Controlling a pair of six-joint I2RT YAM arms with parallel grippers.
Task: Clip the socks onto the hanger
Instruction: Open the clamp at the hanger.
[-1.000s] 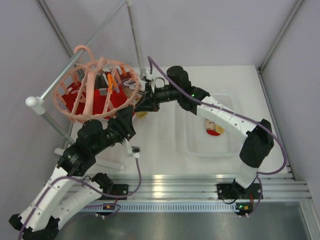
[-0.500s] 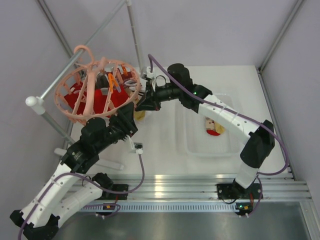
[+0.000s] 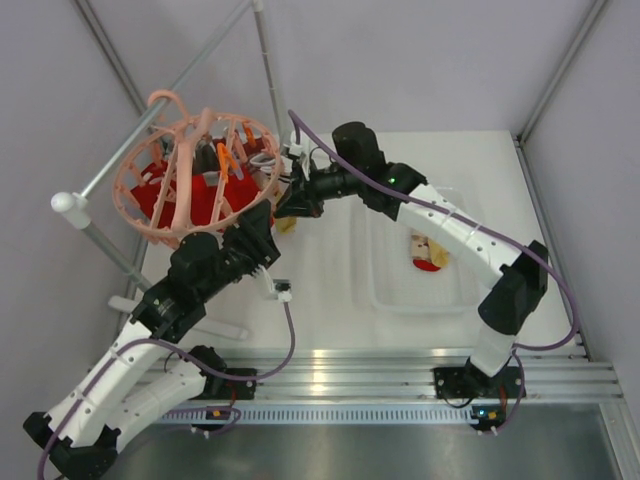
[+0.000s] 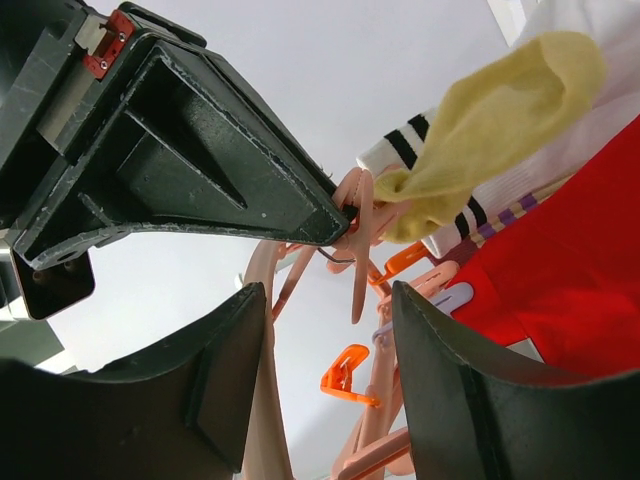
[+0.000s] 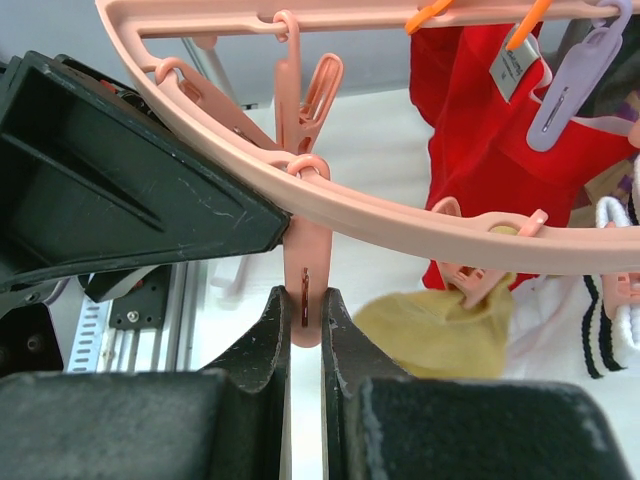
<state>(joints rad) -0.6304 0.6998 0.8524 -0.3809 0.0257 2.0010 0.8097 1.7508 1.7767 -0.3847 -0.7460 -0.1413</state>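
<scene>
Peach clip (image 5: 303,250), clamped in the right tool (image 5: 303,300), could slip if the hanger (image 5: 400,215) swings; the left tool (image 4: 325,300) stands apart.

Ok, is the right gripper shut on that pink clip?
Shut. In the right wrist view the right gripper pinches the clip hanging from the hanger ring, both fingers pressed against it.

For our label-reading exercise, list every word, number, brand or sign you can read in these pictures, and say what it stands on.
No text can be read.
The grey tag hanging in front of the red sock: any print is too blurred to read.
The hanger and the clip pinched in the right claw: no marking visible.
</scene>
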